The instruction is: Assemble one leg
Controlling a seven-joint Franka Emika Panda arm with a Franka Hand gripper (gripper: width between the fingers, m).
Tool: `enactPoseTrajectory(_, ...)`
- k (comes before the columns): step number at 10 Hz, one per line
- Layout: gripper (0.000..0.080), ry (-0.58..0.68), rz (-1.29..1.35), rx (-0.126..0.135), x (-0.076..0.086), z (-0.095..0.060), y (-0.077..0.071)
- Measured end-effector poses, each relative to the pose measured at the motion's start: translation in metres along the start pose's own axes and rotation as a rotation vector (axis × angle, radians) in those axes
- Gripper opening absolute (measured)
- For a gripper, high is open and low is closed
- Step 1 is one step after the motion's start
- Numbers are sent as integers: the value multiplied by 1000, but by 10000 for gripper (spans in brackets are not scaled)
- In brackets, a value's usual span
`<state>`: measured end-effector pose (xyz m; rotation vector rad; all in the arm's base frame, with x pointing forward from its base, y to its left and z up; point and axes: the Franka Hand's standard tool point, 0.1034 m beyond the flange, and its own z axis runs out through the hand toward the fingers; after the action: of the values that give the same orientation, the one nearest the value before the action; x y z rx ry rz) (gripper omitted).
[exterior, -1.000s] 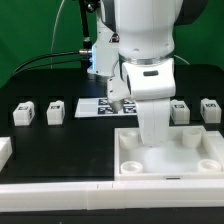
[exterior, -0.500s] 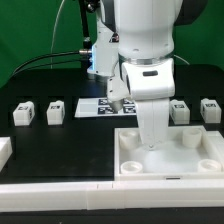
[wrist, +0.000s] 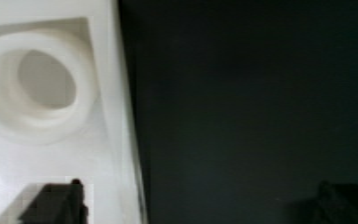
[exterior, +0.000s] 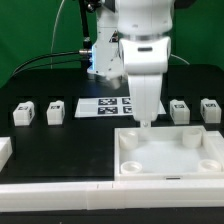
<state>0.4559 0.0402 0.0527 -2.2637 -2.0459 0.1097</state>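
Observation:
Four small white legs with tags lie on the black table in the exterior view: two at its left (exterior: 24, 113) (exterior: 56, 110) and two at its right (exterior: 179, 110) (exterior: 209, 108). The large white tray (exterior: 205, 168) with round corner sockets lies in front. My gripper (exterior: 143, 121) hangs over the tray's back edge, between the two pairs of legs and touching none. In the wrist view the gripper (wrist: 197, 204) is open and empty, its dark fingertips (wrist: 51, 203) wide apart. One corner socket (wrist: 34, 85) of the tray shows beside bare black table.
The marker board (exterior: 104, 105) lies flat behind the tray, partly hidden by the arm. A long white bar (exterior: 90, 195) runs along the front. A white piece (exterior: 4, 150) sits at the exterior view's left edge. A green backdrop stands behind.
The gripper has moved from over the tray's inside back to its rear edge, slightly toward the exterior view's left, and the arm has risen. The legs and tray have not moved.

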Motion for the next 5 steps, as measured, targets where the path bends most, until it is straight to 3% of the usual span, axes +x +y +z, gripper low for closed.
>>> enactPoseTrajectory(1,649,-5,14,-13,0,-8,-3)
enactPoseTrajectory(5,649,0,142,3,0,0,-4)
